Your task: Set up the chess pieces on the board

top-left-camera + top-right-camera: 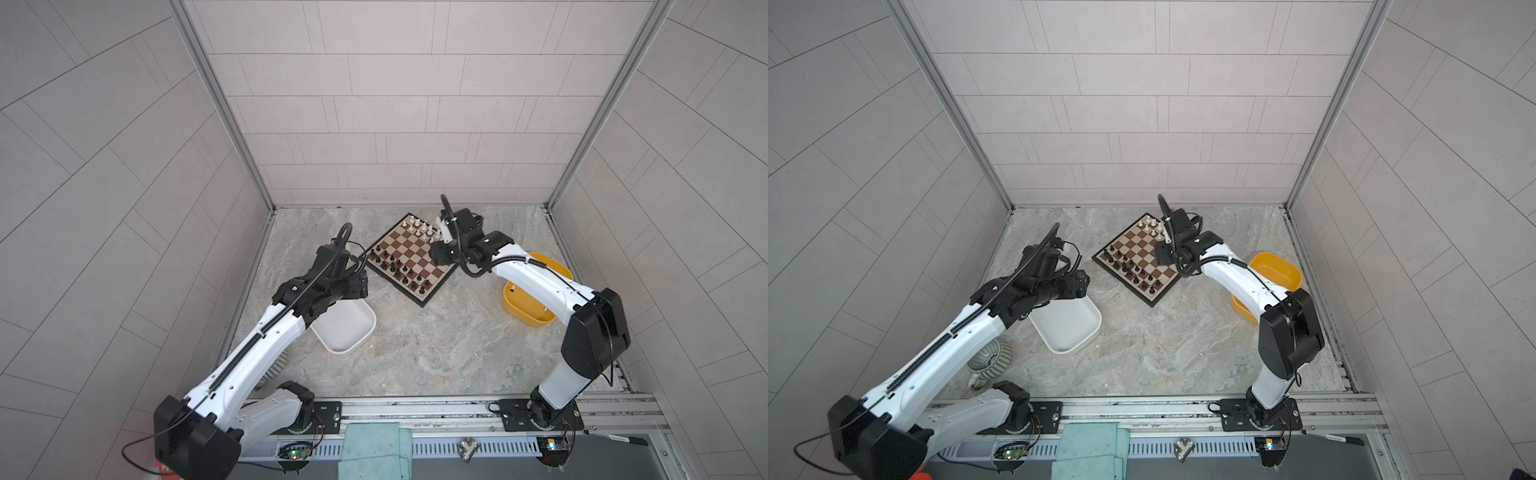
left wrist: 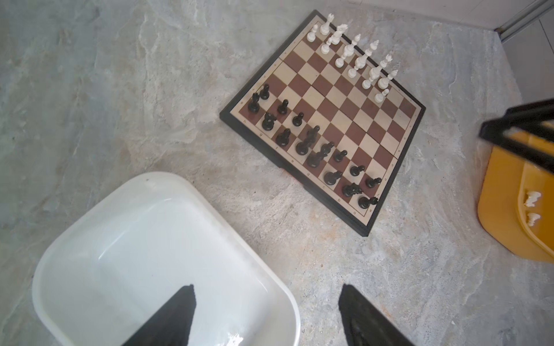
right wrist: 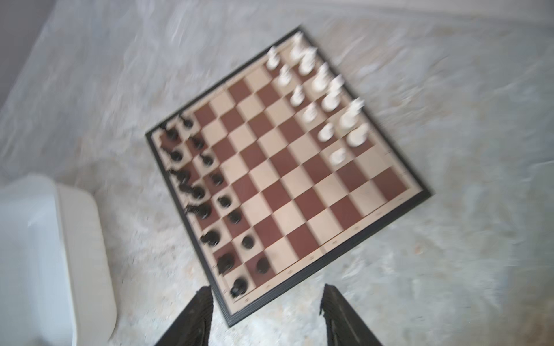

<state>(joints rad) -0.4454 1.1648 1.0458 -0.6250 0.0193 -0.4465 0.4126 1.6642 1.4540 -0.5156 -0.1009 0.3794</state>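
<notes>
Swinging your parted, empty right gripper [image 3: 266, 287] off the board [image 3: 299, 179] to the yellow tub [image 2: 494, 233], pinch one leftover white piece [image 2: 532, 199] by its stem; left gripper [image 2: 267, 286] hangs parted, empty, over the white tub [image 2: 135, 254].

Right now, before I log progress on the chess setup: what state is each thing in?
black pieces: upright, two full rows on the board
white pieces: upright on board, rows incomplete
two loose white pieces: in yellow tub, off board
white tub: no pieces visible
left gripper: open, empty
right gripper: open, empty
</notes>
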